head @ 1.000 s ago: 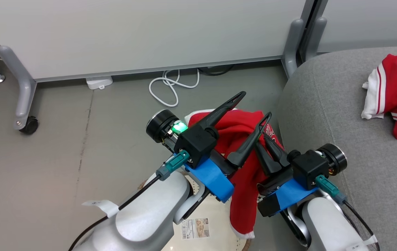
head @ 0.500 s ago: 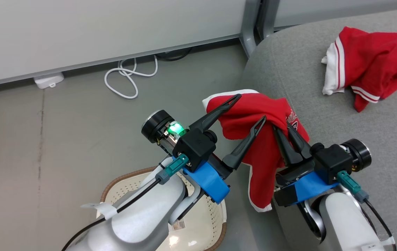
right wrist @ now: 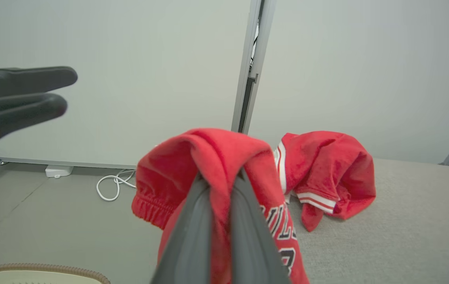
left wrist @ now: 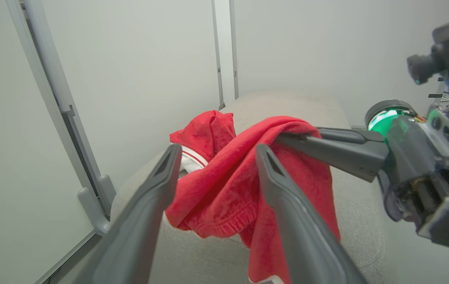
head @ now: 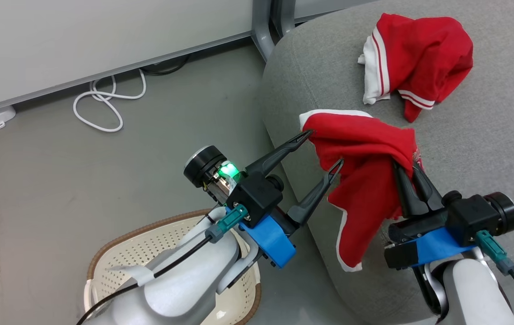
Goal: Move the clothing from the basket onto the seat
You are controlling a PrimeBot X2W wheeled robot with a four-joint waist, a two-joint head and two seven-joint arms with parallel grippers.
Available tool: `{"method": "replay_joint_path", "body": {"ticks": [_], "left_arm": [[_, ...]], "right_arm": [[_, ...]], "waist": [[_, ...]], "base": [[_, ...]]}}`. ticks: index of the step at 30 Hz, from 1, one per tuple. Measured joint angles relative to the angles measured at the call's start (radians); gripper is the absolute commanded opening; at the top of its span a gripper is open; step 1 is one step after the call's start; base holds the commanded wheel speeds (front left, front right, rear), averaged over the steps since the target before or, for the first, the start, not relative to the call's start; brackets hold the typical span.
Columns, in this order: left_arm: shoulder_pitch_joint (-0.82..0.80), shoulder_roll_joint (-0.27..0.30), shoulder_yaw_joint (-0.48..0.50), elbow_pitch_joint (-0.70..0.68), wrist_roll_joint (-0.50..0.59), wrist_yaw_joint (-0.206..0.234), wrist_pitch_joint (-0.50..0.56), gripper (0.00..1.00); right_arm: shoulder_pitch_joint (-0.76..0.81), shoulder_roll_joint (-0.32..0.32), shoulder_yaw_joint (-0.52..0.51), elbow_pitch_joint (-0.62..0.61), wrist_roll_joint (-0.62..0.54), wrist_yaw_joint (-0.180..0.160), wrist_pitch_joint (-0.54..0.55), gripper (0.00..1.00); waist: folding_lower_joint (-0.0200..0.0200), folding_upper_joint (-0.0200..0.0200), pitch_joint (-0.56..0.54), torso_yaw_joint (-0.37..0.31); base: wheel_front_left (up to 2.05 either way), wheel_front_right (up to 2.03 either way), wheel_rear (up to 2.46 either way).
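Red garment [head: 365, 167], one item: pinched in my right jaws, hanging toward 6 o'clock over the edge of the seat [head: 487, 135], which spreads toward 2 o'clock; left jaws spread, empty.

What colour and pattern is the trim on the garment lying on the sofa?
The garment's trim is white with red stripes; clearest in the head view.

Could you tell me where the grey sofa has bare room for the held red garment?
The grey woven-fabric sofa is bare right of the held red fabric garment and nearer than the crumpled red white-striped garment. Crowded by the right gripper.
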Motion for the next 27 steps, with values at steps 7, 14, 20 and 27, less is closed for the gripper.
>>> {"method": "replay_joint_path", "body": {"ticks": [7, 14, 20, 27], "left_arm": [[-0.004, 0.003, -0.004, 0.003, 0.0, 0.001, 0.0, 1.0], [-0.004, 0.004, -0.009, 0.004, -0.007, 0.001, 0.0, 1.0], [-0.007, 0.008, -0.002, 0.0, -0.008, 0.015, -0.001, 1.0], [-0.041, 0.014, 0.002, -0.011, 0.003, 0.019, -0.005, 1.0]], "right_arm": [[0.022, 0.0, -0.03, -0.014, 0.007, 0.0, 0.0, 0.0], [0.007, 0.0, -0.05, -0.039, 0.014, 0.0, 0.0, 0.0], [-0.095, -0.009, -0.105, -0.082, -0.004, 0.0, 0.0, 0.0], [-0.307, -0.073, -0.191, -0.095, -0.001, 0.0, 0.0, 0.0]], "waist": [[0.0, 0.0, 0.001, -0.031], [-0.0001, 0.0001, -0.002, -0.029], [0.0, 0.0001, 0.014, -0.009], [0.0, 0.0001, 0.081, 0.016]], "base": [[0.0, 0.0, 0.0], [0.0, 0.0, 0.0], [0.0, 0.0, 0.0], [0.0, 0.0, 0.0]]}}
